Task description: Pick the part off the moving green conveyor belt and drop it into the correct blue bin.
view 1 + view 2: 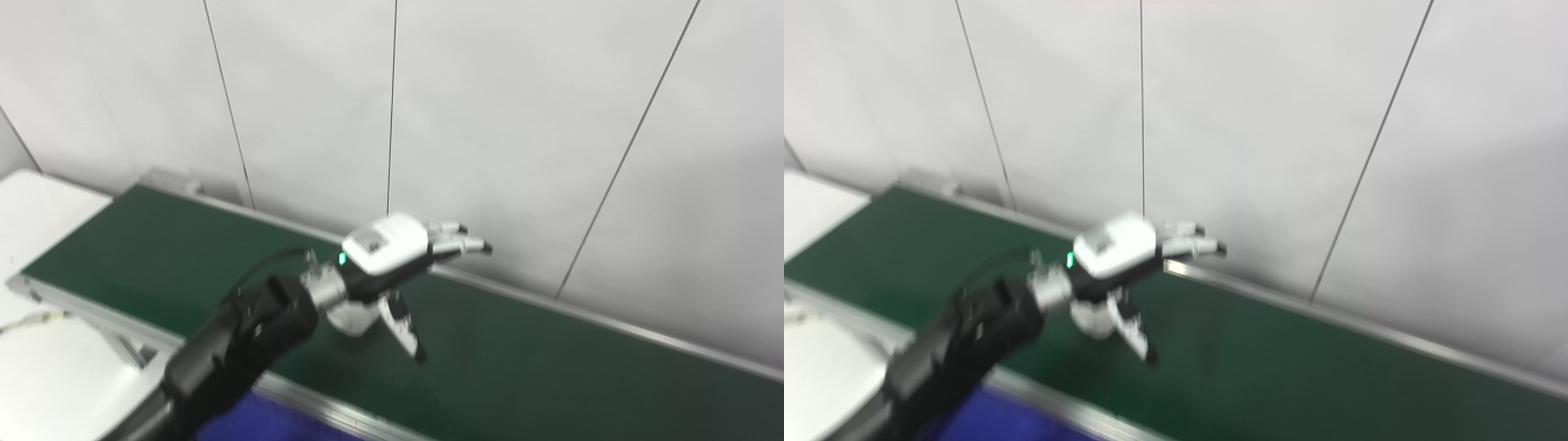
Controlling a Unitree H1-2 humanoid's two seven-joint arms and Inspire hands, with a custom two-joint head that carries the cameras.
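My left hand [398, 257] hovers over the green conveyor belt [551, 361], near its middle, with the fingers stretched toward the wall and the thumb pointing down at the belt. It is open and holds nothing. A white rounded shape [352, 318] sits under the palm at the thumb's base; I cannot tell whether it belongs to the hand or is a part on the belt. No other part shows on the belt. A corner of a blue bin [269, 422] shows below the belt's near rail. My right hand is out of view.
A white table [37, 208] stands at the belt's left end, with a white surface and a cable [37, 318] in front of it. A grey panelled wall [490, 122] runs close behind the belt's far rail. The pictures are blurred.
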